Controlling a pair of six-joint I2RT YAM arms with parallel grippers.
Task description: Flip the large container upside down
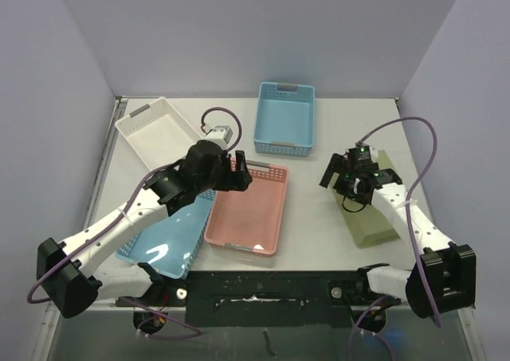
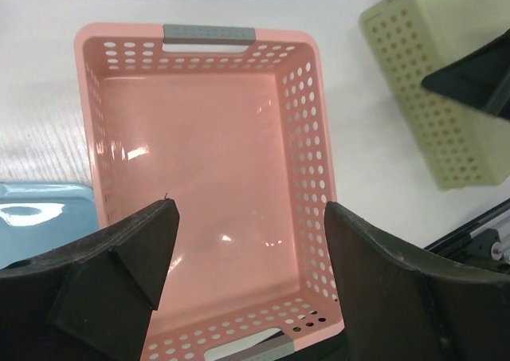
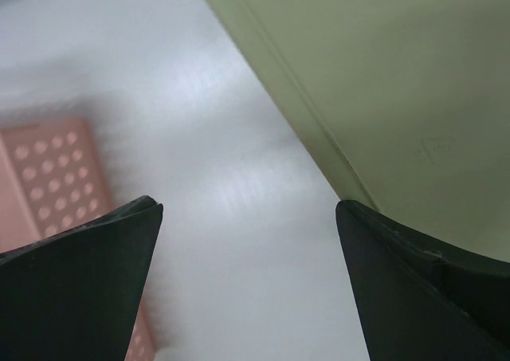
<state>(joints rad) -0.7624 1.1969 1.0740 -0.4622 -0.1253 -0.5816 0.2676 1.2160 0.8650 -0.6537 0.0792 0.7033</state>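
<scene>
The pink perforated basket [image 1: 247, 209] stands upright, open side up, in the middle of the table; it fills the left wrist view [image 2: 207, 154]. My left gripper [image 1: 241, 175] is open and empty, hovering over the basket's far end, jaws wide apart [image 2: 251, 273]. My right gripper [image 1: 343, 187] is open and empty, low over bare table beside the left edge of an olive-green container [image 1: 373, 221] that lies bottom up. In the right wrist view [image 3: 249, 281] the green container [image 3: 382, 66] is on the right and a corner of the pink basket [image 3: 48, 170] on the left.
A light-blue basket [image 1: 284, 118] stands upright at the back centre. A white basket [image 1: 155, 130] stands at the back left. A blue container [image 1: 163, 245] lies bottom up at the front left, touching the pink basket's left side. Side walls enclose the table.
</scene>
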